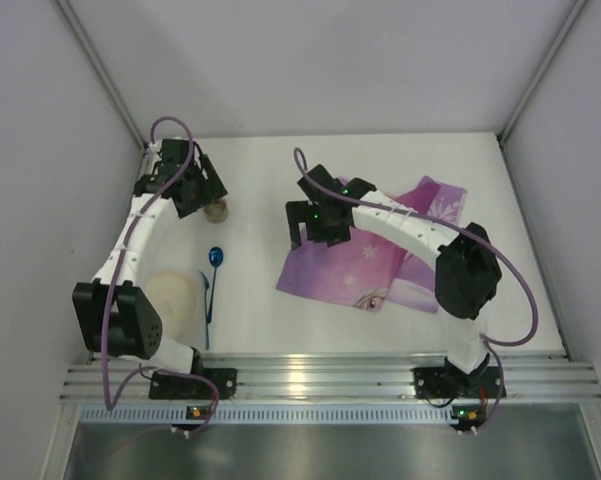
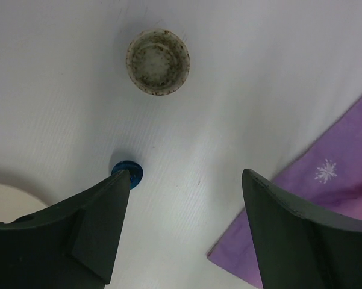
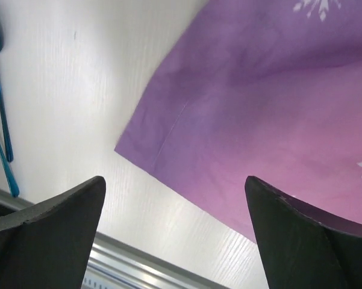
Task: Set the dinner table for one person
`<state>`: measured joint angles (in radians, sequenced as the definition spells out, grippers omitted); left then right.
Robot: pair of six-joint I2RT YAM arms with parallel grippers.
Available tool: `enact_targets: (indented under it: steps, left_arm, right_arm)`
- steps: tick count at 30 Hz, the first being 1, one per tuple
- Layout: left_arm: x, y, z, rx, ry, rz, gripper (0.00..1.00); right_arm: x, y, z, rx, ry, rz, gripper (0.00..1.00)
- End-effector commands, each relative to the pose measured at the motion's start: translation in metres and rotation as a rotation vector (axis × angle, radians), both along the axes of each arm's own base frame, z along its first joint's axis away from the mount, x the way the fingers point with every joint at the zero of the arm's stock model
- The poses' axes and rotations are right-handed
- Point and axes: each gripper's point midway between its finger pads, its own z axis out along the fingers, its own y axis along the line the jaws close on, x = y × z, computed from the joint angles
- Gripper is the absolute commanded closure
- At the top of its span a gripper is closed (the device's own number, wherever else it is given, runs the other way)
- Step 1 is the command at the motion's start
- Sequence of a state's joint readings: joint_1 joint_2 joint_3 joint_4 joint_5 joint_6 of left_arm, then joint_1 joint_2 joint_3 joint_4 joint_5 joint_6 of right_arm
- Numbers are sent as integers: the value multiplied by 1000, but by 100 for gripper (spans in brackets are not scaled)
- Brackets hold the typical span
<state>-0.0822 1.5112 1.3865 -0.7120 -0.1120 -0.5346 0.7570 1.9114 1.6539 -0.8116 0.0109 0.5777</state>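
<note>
Our right gripper point(image 3: 174, 183), jaws apart, hangs over the left edge of the purple snowflake-printed placemat point(image 3: 259, 108), mid white dinner table point(image 1: 250, 310); left gripper point(image 2: 187, 174) gapes too.

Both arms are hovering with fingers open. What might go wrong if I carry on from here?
1. The placemat lies askew and looks rumpled at its far right corner. The right gripper, open above its left corner, may bunch it further when pulling.
2. The left gripper is open over the dinner table, with the blue spoon by one of its fingers and the small cup just beyond. Descending could knock either.
</note>
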Motion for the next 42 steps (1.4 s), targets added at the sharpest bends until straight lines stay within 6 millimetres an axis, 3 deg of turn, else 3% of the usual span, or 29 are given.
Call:
enact_targets:
  steps: [1, 2, 3, 4, 5, 6, 7, 8, 9, 11, 12, 15, 16, 18, 19, 21, 27, 31, 33, 34, 36, 37, 40, 42]
  left_arm:
    - [-1, -12, 28, -20, -73, 0, 20]
    - [1, -20, 28, -23, -82, -21, 19]
    - [0, -42, 27, -22, -89, -83, 18]
    - [6, -57, 24, -9, -96, -136, 17]
    - [3, -87, 20, -3, -93, -217, 17]
    - [3, -101, 14, 2, -79, -257, 17]
    - [10, -117, 1, 12, -48, -293, 17]
    - [10, -130, -7, 17, -27, -320, 17]
    - [7, -149, -15, 17, -7, -363, 17]
    - [14, -171, -38, 22, 40, -399, 18]
    - [13, -184, -45, 18, 56, -428, 18]
    - [21, -209, -74, 10, 99, -477, 18]
    - [25, -214, -94, 17, 131, -485, 18]
    - [29, -221, -106, 13, 158, -492, 17]
    - [30, -222, -126, 22, 198, -488, 17]
    - [35, -227, -142, 25, 225, -496, 17]
    - [43, -240, -166, 28, 255, -527, 17]
    - [41, -244, -180, 20, 291, -537, 23]
    - [38, -244, -188, 24, 306, -539, 33]
    - [34, -248, -189, 0, 316, -556, 49]
    - [32, -248, -190, -4, 326, -560, 69]
    - [30, -247, -191, -6, 334, -558, 87]
    - [25, -249, -188, -29, 339, -564, 100]
    - [23, -248, -188, -31, 343, -565, 100]
  right_arm:
    - [-22, 7, 28, 33, 5, 56, 0]
    - [-23, 0, 33, 28, -16, 43, 0]
    - [-24, -17, 29, -8, -26, 12, 0]
    - [-25, -31, 49, 13, -76, -14, 0]
    - [-25, -45, 51, -2, -95, -49, 0]
    - [-27, -72, 36, -36, -66, -101, 0]
    - [-29, -88, 49, -5, -98, -134, 0]
    - [-28, -102, 47, 5, -101, -165, 0]
    - [-29, -138, 24, -30, -51, -243, 0]
    - [-34, -172, 24, -4, -45, -308, 0]
    - [-36, -205, 7, -29, -7, -391, 0]
    - [-43, -252, -2, -44, 1, -489, 0]
    - [-44, -261, -1, -43, -5, -505, 0]
    - [-46, -284, -8, -61, 11, -564, 0]
    - [-47, -285, -9, -41, 20, -564, 0]
    - [-46, -297, -9, -34, 24, -598, 0]
    - [-39, -334, -15, -67, 29, -696, 0]
    - [-25, -343, -35, -54, 67, -722, 0]
    - [-13, -345, -41, -42, 55, -726, 0]
    - [-10, -345, -53, -46, 86, -730, 0]
    - [1, -345, -68, -35, 112, -730, 0]
    - [5, -341, -73, -12, 124, -732, 0]
    - [23, -331, -88, 55, 141, -735, 8]
    - [33, -324, -98, 89, 153, -724, 20]
